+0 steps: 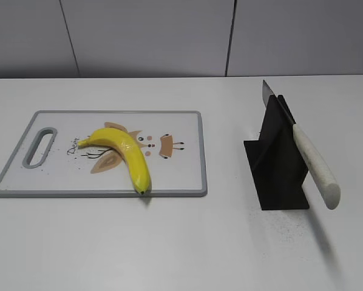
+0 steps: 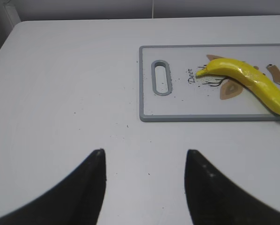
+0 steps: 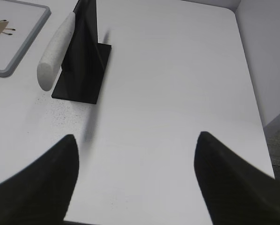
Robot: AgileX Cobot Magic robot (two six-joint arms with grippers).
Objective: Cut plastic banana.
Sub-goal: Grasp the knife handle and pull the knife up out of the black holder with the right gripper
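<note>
Lying whole on cutting board (image 1: 187,176), curved yellow banana (image 1: 124,152), both tools (image 2: 144,180) (image 3: 135,180) spread, empty

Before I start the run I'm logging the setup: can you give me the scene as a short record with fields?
banana: yellow banana lying whole on the board, tip toward the near edge
board: cutting board, flat on the table, handle slot at left
knife: knife resting tilted in the black stand, white handle toward the camera
left end effector: left end effector open, above bare table, holding nothing
right end effector: right end effector open, holding nothing
</note>
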